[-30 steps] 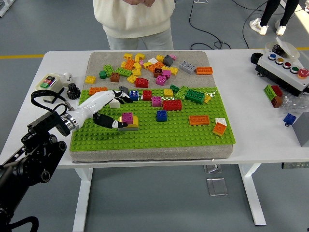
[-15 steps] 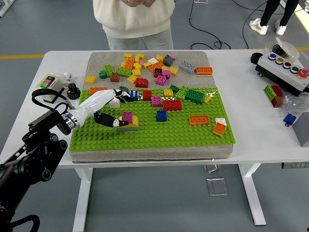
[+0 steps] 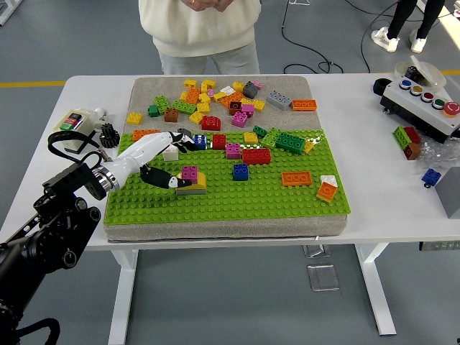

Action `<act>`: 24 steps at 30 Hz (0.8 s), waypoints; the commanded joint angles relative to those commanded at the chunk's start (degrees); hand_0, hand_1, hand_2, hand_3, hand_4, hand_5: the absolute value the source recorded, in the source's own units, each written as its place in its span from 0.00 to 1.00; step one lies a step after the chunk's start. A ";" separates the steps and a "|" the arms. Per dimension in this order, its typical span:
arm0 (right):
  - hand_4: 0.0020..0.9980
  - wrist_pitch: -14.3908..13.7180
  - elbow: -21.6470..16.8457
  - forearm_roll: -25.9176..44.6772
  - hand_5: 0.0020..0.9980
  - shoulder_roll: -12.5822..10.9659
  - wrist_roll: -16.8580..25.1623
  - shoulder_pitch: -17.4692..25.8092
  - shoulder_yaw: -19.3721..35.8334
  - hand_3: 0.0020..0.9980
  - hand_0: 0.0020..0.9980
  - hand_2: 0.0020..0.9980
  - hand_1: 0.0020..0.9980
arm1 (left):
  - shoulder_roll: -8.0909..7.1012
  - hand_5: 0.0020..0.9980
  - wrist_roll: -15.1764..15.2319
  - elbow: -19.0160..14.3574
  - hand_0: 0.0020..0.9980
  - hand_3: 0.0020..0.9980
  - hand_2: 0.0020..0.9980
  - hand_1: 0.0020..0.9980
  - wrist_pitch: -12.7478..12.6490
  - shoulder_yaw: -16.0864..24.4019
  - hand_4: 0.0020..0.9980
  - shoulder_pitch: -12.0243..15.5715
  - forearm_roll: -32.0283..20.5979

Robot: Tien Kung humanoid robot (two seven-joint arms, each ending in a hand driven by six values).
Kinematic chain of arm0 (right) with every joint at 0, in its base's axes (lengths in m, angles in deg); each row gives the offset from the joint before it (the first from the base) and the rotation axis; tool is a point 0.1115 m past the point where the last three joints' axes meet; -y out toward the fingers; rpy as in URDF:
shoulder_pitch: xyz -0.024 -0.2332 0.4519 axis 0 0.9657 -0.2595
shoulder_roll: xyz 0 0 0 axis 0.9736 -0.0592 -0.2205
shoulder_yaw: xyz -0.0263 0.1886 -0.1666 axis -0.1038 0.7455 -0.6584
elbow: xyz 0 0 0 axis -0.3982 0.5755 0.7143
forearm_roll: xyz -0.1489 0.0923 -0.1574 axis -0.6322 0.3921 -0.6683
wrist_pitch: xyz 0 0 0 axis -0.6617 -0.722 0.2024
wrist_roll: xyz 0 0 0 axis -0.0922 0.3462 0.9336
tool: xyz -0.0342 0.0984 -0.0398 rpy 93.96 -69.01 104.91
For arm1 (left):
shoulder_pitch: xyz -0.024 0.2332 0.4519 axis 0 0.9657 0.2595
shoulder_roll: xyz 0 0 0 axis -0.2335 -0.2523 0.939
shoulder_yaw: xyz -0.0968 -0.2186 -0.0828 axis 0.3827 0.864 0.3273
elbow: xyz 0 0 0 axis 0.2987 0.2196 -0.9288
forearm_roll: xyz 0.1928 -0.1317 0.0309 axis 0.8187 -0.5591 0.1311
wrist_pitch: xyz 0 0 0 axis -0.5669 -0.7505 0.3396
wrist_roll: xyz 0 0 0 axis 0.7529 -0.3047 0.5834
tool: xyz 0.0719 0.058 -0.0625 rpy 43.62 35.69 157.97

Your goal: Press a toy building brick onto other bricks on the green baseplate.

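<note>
Our left hand (image 3: 162, 159) looks spread, gripping nothing, thumb touching the magenta brick (image 3: 190, 173). It's probably light, rigid and slick, so we'd pinch its sides.

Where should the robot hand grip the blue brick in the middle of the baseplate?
Probably the blue brick's two opposite side walls, coming from above: it sits flat, studs up, on the green baseplate, with clear space all around.

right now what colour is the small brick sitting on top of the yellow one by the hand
Magenta brick, on the yellow brick beside the left hand; the head view shows it.
</note>
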 joint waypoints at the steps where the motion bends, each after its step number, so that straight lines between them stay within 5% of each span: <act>1: 0.92 0.00 0.00 -0.01 0.50 0.00 -0.01 0.00 0.01 0.59 0.74 0.71 0.66 | 0.01 0.12 0.00 0.01 0.74 0.67 0.70 0.65 0.00 0.00 0.95 -0.01 0.00; 24: 0.92 0.06 0.00 0.06 0.50 0.03 -0.04 0.12 -0.04 0.60 0.74 0.71 0.66 | -0.03 0.12 0.11 -0.22 0.74 0.66 0.70 0.65 0.88 -0.19 0.94 0.15 -0.21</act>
